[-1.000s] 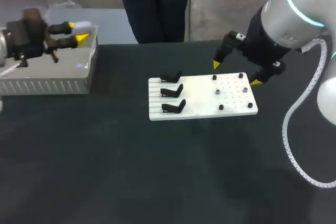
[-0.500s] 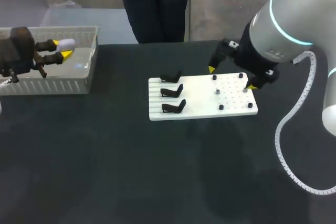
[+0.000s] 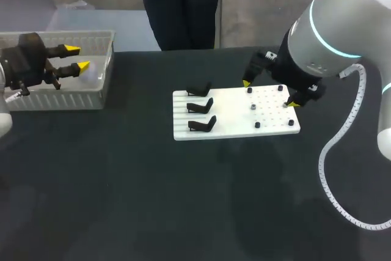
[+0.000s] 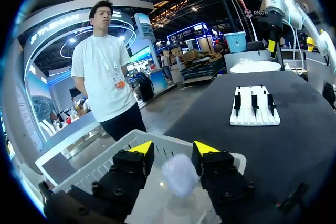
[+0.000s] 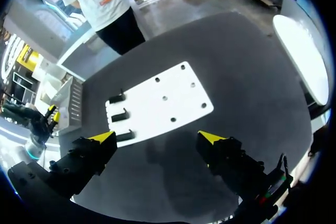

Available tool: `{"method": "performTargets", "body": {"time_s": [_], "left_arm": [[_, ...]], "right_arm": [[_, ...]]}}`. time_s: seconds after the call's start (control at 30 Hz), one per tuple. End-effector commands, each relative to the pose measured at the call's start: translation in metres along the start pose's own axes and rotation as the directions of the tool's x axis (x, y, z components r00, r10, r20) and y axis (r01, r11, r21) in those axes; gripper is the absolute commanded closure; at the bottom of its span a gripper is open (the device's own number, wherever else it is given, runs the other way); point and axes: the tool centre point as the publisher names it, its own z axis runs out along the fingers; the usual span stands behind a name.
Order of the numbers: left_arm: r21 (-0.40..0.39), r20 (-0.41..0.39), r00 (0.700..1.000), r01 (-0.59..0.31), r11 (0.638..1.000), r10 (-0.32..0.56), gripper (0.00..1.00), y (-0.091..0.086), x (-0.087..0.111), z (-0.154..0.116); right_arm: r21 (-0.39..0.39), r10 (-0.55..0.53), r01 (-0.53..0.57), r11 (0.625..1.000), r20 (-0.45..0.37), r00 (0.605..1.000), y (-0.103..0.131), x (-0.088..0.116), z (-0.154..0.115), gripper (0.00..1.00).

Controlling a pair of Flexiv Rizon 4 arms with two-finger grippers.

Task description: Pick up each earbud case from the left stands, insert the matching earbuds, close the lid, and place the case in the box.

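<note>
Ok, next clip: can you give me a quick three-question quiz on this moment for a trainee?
1. True or false: all three black stands on the white board are occupied.
2. Multiple choice: the left gripper is over A) the black stands, B) the box, C) the white board.
3. Fill in: the right gripper, above the white board, is ___ (open or shut).

Key: 1 false, all three are empty; 2 B; 3 open.
</note>
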Motion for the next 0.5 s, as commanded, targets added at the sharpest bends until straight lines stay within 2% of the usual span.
{"method": "performTargets", "body": {"time_s": [0.03, 0.13, 0.3, 0.37, 0.5], "left_arm": [[-0.083, 0.002, 1.0, -0.009, 0.997, 0.009, 0.0, -0.008, -0.007, -0.01], [-0.067, 0.003, 1.0, -0.018, 0.998, 0.019, 0.0, -0.012, -0.018, -0.014], [-0.046, 0.015, 1.0, -0.025, 0.999, 0.026, 0.0, -0.036, -0.037, -0.019], [-0.04, 0.019, 0.999, -0.025, 0.999, 0.026, 0.0, -0.042, -0.049, -0.019], [-0.031, 0.031, 0.999, -0.025, 0.999, 0.026, 0.0, -0.069, -0.065, -0.018]], "right_arm": [[-0.015, 0.005, -0.005, 1.0, 0.006, 1.0, 0.0, -0.001, 0.002, 0.0], [-0.057, 0.014, -0.012, 0.998, 0.029, 0.999, -0.003, -0.006, 0.0, 0.0], [-0.176, 0.007, 0.007, 0.984, 0.08, 0.997, -0.017, -0.016, -0.014, 0.0], [-0.227, -0.03, 0.049, 0.973, 0.09, 0.996, -0.022, -0.018, -0.021, 0.0], [-0.285, -0.103, 0.131, 0.95, 0.112, 0.988, -0.029, -0.021, -0.029, 0.0]]}}
